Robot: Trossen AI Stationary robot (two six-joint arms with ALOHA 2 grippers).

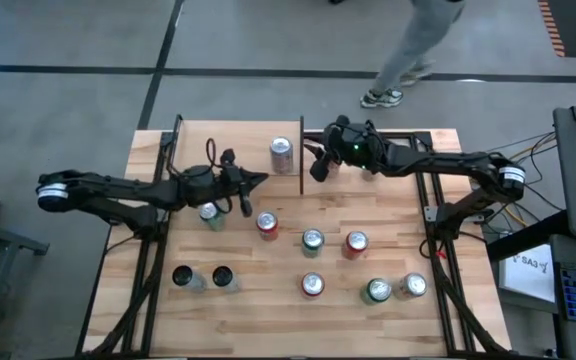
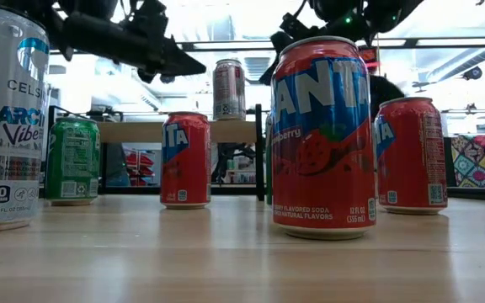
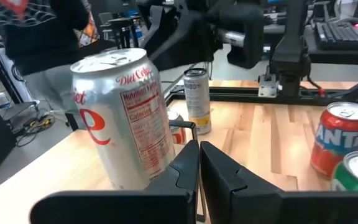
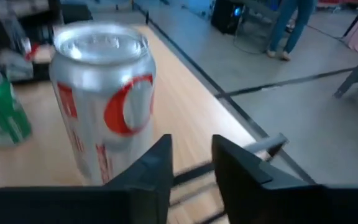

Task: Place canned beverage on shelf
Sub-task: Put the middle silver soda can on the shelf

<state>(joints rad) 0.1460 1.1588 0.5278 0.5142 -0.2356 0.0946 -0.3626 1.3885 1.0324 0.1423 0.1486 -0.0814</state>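
Wooden tabletop (image 1: 388, 320), cans scattered. Diet Coke can (image 1: 281, 154) upright on shelf (image 1: 233, 140). My right gripper (image 1: 317, 166) just beside can, fingers narrowly parted, empty. My left gripper (image 1: 260, 180) clenched, empty, near shelf's front edge.

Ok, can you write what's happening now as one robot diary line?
silver can: upright on shelf | right tool: open, empty, by can | left tool: shut, empty, near shelf

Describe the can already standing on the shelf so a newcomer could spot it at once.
Find the shelf, the raised board with black posts at the table's far edge. One can stands on it alone: silver, with red Diet Coke lettering. All the others sit lower, on the tabletop.
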